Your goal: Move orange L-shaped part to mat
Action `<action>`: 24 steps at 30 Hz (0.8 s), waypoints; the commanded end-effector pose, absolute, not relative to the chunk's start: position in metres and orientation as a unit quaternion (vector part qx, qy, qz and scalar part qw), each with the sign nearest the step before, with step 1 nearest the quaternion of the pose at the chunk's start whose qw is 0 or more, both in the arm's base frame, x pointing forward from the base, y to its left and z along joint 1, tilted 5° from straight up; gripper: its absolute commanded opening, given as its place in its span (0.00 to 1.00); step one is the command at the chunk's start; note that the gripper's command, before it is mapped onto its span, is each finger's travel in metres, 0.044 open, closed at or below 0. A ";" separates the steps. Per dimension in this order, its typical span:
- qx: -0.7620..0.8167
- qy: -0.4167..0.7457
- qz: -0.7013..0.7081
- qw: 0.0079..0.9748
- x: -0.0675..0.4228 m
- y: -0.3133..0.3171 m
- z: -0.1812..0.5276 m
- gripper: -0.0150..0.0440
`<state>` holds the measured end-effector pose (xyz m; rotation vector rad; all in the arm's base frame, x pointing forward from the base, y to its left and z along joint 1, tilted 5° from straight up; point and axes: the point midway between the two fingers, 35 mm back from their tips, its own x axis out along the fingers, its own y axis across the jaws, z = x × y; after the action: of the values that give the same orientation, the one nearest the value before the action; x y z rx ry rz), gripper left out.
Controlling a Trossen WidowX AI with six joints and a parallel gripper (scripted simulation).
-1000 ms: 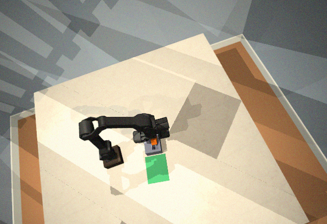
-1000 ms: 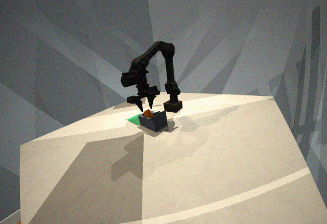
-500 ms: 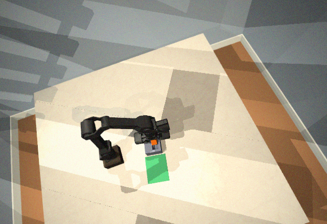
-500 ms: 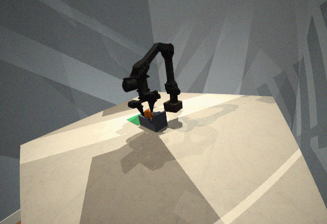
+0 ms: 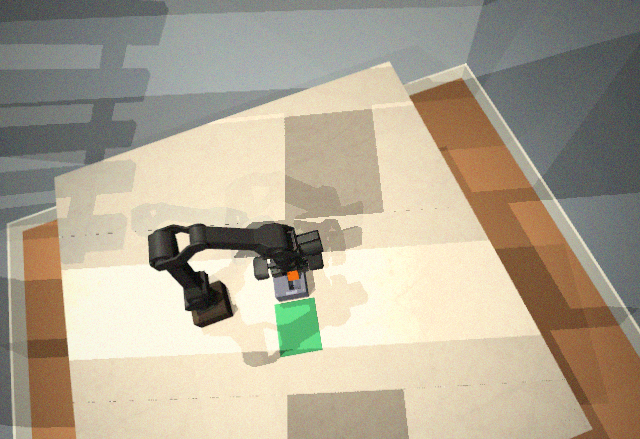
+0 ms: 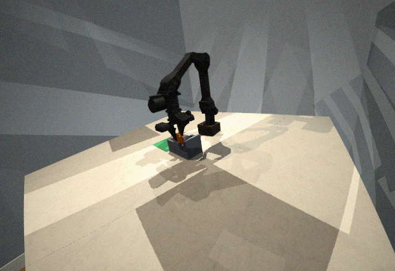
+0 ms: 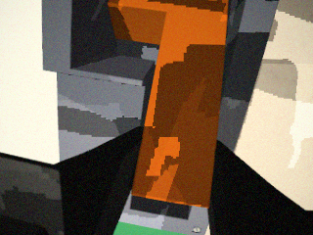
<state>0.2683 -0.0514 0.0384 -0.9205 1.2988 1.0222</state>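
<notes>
Orange L-shaped part [image 7: 183, 98] tilted in the pocket of the grey tray [image 7: 93, 83], its straight end raised, a black finger [image 7: 103, 186] at each side. Green mat [image 5: 298, 325] lies flat beside the tray.

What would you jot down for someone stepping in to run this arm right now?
Gripper: shut on the raised straight end of the orange L-shaped part, one black finger at each side.
Part: tipped up, L-shaped end low in the grey tray.
Green mat: beside the tray, nothing on it.
Done: tipping and pinching.
Left: lift the part out, lay it flat on the mat, top up, release.
</notes>
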 end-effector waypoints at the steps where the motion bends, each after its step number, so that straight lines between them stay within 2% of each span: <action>1: -0.395 0.556 0.438 0.585 0.269 -0.052 0.039 0.43; 4: -0.395 0.556 0.438 0.585 0.269 -0.052 0.039 0.39; 7: -0.395 0.556 0.438 0.585 0.269 -0.052 0.039 0.26; 24: -0.394 0.559 0.437 0.584 0.268 -0.053 0.055 0.25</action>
<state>0.2659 -0.0516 0.0481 -0.9129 1.3065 1.0275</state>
